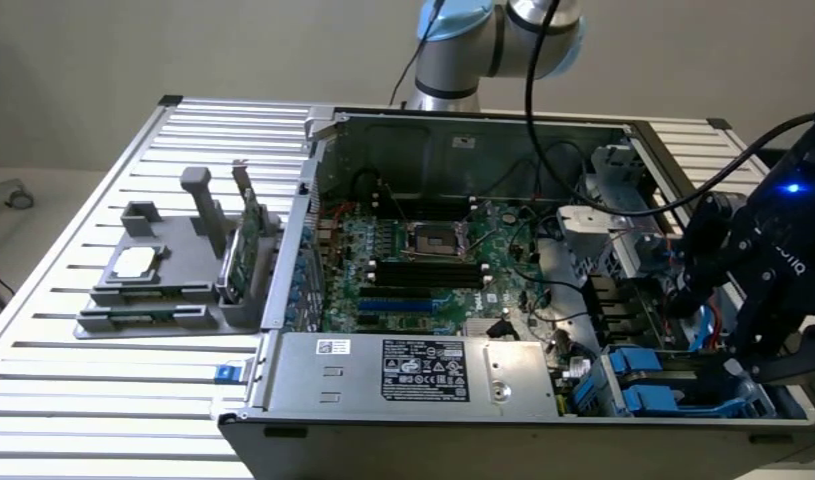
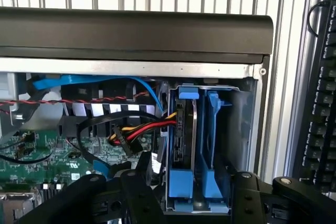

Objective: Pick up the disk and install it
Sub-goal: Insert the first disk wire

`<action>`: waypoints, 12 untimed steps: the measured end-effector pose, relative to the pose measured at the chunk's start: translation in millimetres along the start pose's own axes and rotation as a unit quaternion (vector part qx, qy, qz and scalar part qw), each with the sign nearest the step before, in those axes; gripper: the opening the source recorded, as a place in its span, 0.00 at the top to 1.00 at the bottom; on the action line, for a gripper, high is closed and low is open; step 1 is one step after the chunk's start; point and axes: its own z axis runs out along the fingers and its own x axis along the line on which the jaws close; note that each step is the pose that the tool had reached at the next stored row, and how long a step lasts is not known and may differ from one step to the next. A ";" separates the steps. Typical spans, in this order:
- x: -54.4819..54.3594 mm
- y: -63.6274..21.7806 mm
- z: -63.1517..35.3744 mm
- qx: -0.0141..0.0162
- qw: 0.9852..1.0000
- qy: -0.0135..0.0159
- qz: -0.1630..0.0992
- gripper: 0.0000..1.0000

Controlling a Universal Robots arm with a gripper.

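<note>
Lying open on the slatted metal table, the computer case shows its green motherboard, with the labelled grey power supply along the near edge. Well apart, toward the exterior view's left, a grey fixture carries a small square chip and an upright green card. In the wrist view, red, yellow and black wires and a blue cable crowd the space just beside the drive bay. A black keyboard lies outside the case wall. The disk stands on edge in its blue carrier rails inside that bay, at the case corner toward the exterior view's right. The black arm reaches down over that corner, the gripper straddling the bay, its fingers spread wide and released, clasping nothing.
</note>
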 end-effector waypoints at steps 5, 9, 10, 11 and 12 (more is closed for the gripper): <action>-1.0 -9.1 -3.4 0.000 1.000 0.002 0.001 0.40; -1.5 -16.8 -5.2 0.000 1.000 0.003 0.002 0.40; -1.6 -18.9 -5.4 0.000 1.000 0.003 0.002 0.40; -1.6 -21.0 -5.5 0.000 1.000 0.003 0.003 0.40; -1.5 -22.9 -5.5 0.000 1.000 0.003 0.003 0.40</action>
